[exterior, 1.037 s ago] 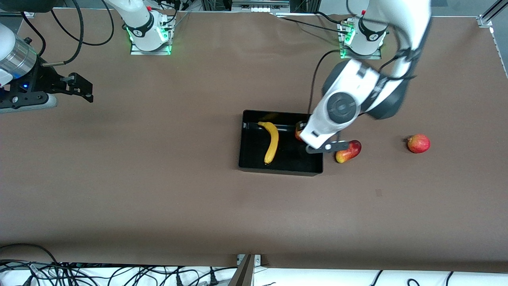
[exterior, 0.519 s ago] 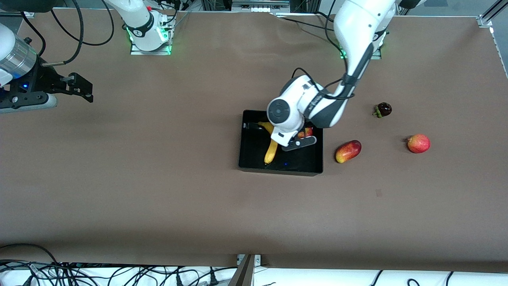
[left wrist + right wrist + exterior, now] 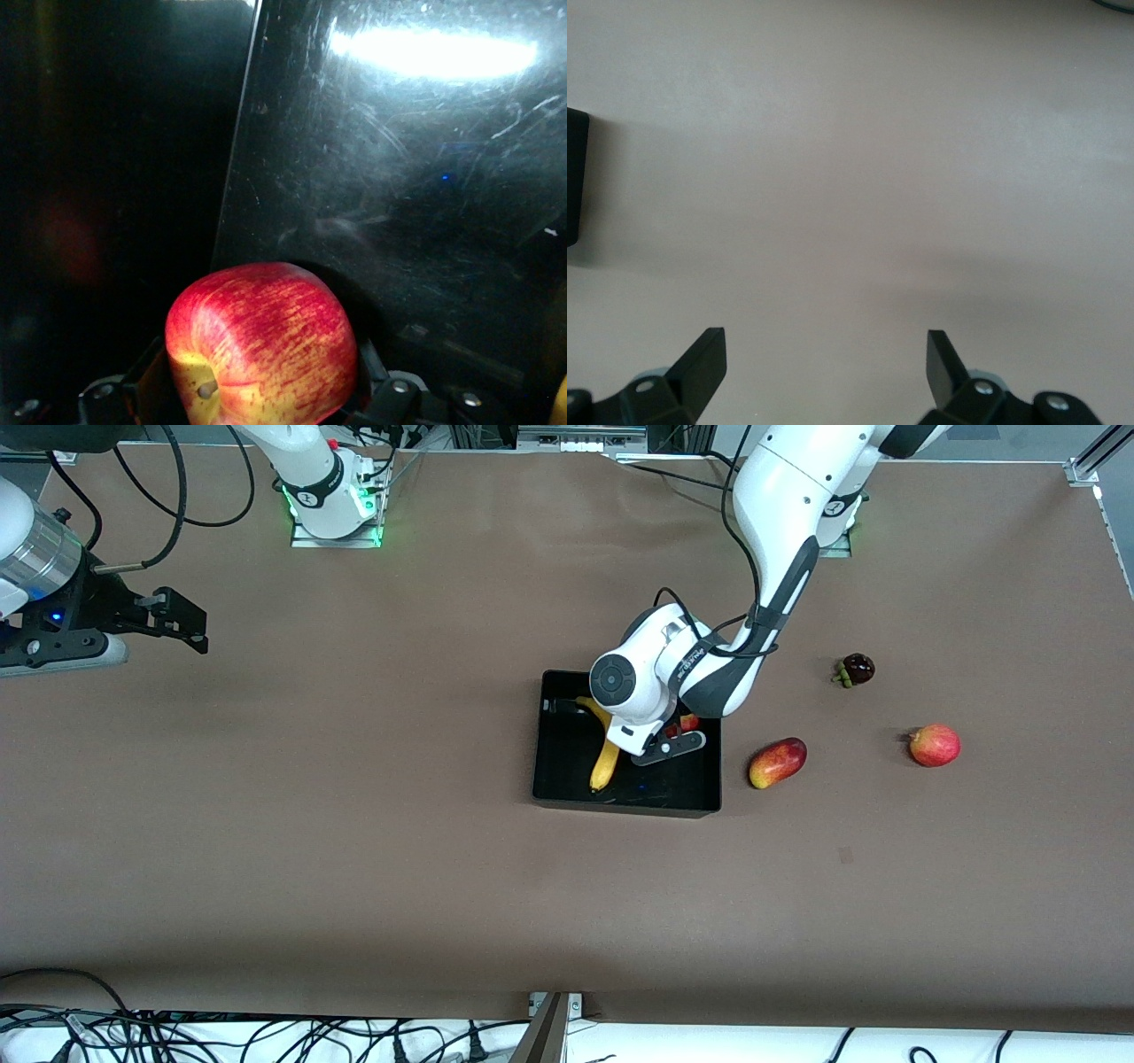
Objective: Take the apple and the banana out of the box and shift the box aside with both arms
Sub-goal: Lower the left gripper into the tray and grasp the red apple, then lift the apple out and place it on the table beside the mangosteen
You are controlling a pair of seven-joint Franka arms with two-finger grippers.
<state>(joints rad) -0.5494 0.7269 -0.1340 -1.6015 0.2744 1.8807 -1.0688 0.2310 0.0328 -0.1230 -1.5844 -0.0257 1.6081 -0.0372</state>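
The black box [image 3: 538,735] sits mid-table with the yellow banana [image 3: 607,760] lying in it. My left gripper [image 3: 675,732] is down inside the box, at its end toward the left arm, closing around a red apple with yellow patches [image 3: 688,722]. In the left wrist view the apple [image 3: 261,341] sits between the fingers, just above the glossy box floor [image 3: 399,177]. My right gripper [image 3: 182,622] waits open and empty over bare table at the right arm's end; its wrist view shows the gripper [image 3: 824,354] with nothing between the fingers.
An oblong red-yellow mango [image 3: 777,762] lies just outside the box toward the left arm's end. A second red apple [image 3: 935,745] and a dark mangosteen [image 3: 856,669] lie farther toward that end. Cables run along the table's near edge.
My left arm has swung from the box's edge by the mango into the box and dropped lower to the apple. The mangosteen has come into view. The right arm has not moved.
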